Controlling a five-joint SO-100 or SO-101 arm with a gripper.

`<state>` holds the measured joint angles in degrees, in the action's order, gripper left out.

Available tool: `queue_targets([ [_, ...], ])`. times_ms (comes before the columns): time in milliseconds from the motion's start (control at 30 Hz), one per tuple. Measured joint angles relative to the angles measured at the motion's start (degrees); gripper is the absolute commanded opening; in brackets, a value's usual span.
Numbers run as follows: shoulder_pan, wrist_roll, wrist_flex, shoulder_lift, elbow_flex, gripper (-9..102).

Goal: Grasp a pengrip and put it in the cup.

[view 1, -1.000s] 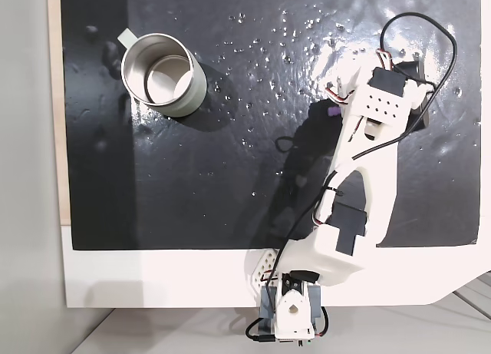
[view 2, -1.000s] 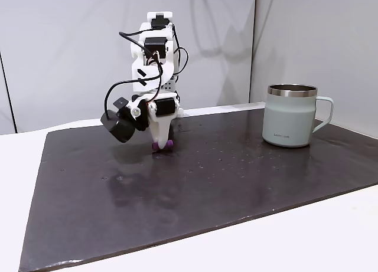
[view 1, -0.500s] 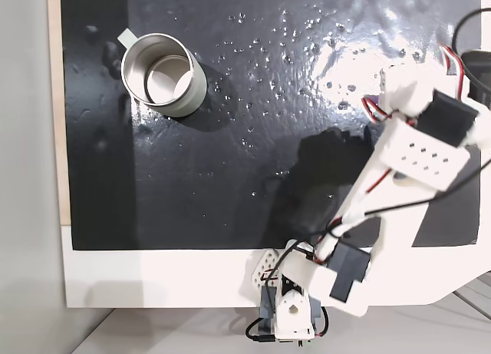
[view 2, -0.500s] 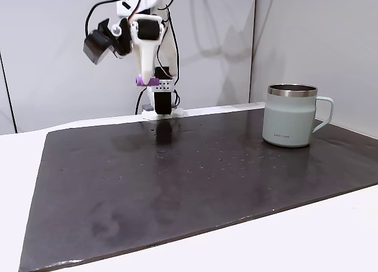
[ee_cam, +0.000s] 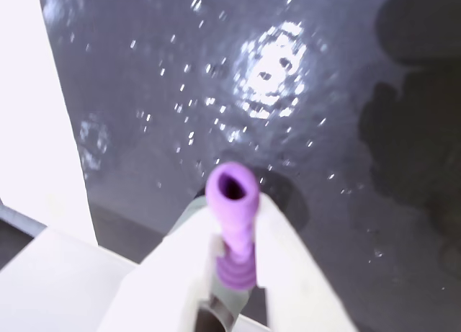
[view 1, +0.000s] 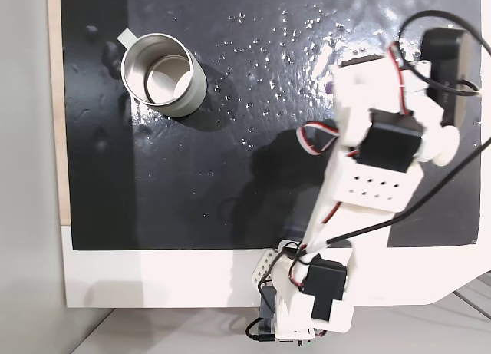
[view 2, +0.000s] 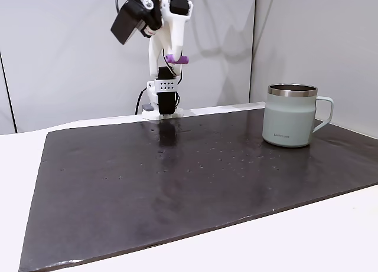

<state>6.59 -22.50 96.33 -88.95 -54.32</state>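
1. Clenched on the pengrip (ee_cam: 232, 224): gripper (ee_cam: 234, 235) pinches it between two white fingers (ee_cam: 292, 267), hollow end poking forward past the tips in the wrist view.
2. Carried high above the black mat (view 2: 195, 183) in a fixed view, pengrip (view 2: 176, 59) a purple speck at the gripper (view 2: 175, 56) tip; likely raised to clear the cup's rim.
3. Parked well apart: cup (view 2: 290, 115) at about 3 o'clock in that side-on fixed view, handle pointing to 3 o'clock.
4. From above in a fixed view, cup (view 1: 163, 74) at 10 o'clock, interior open and empty; arm at 3 o'clock, hiding the pengrip beneath it.
5. Height off the mat readable from the side; cup's open mouth from above; grip itself in the wrist view.
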Motion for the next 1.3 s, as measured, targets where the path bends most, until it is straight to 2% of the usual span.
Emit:
queue_targets([
  [367, -16.7, 7.82, 0.0, -0.62, 0.88, 0],
  [700, -30.32, 14.77, 0.09, 10.28, 17.75, 0],
  [867, -34.45, 16.26, 0.09, 18.54, 26.1, 0],
  [1300, -39.37, 16.61, -0.7, 30.41, 34.28, 0],
])
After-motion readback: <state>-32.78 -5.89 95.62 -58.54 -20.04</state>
